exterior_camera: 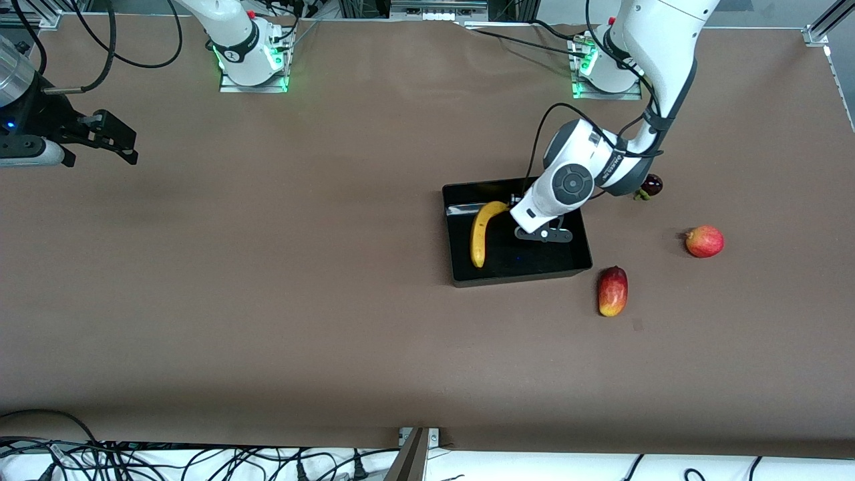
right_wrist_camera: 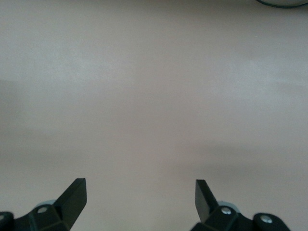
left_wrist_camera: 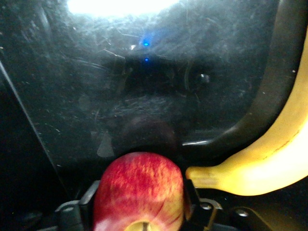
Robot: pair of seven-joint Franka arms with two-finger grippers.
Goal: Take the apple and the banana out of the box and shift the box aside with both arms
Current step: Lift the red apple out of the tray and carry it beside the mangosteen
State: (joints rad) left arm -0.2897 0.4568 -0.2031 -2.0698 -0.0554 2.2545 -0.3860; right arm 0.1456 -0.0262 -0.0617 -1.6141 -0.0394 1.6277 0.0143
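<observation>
Left gripper (left_wrist_camera: 140, 206) is down inside the black tray (exterior_camera: 521, 276), jaws clamped on the apple (left_wrist_camera: 139, 183), right beside the banana (exterior_camera: 479, 234) lying in the tray. Another round red fruit (exterior_camera: 705, 241) sits outside the tray, toward the left arm's end. Right gripper (right_wrist_camera: 140, 192) waits well away from the tray, jaws apart.

Even overhead light, glare on tray (left_wrist_camera: 120, 7)

No readable text, label, brand or number shows on anything but the robot arms.
</observation>
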